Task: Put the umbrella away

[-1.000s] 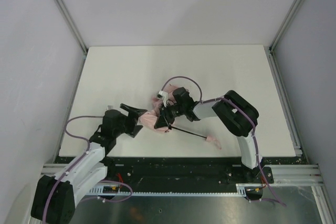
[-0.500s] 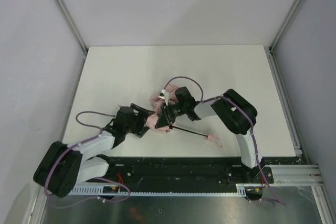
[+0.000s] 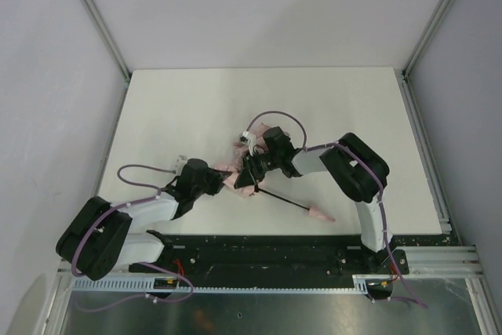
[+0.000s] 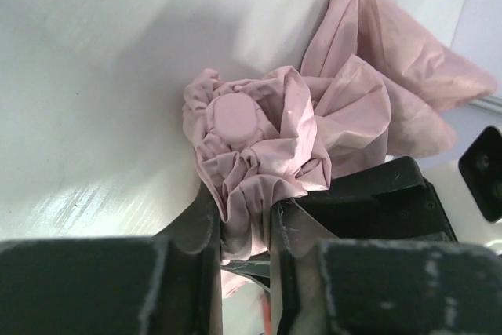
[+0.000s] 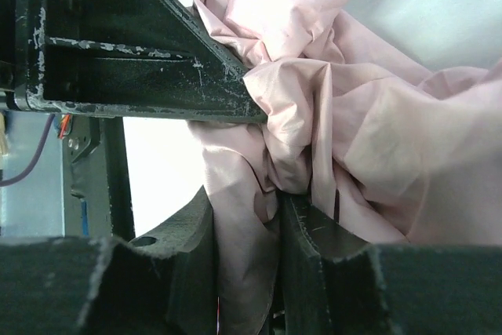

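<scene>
Umbrella (image 3: 232,180) – pale pink, thin crumpled fabric, bunched near middle of matte white table (image 3: 172,107), between both arms. Round pink cap (image 4: 235,115) amid folds. Thin black shaft (image 3: 281,198) runs right to small pink handle (image 3: 318,212). Left gripper (image 4: 245,221) – scuffed black fingers pinching fabric fold. Right gripper (image 5: 271,205) likewise pinching fabric; scuffed black bar (image 5: 133,76) blocks upper left of right wrist view.
</scene>
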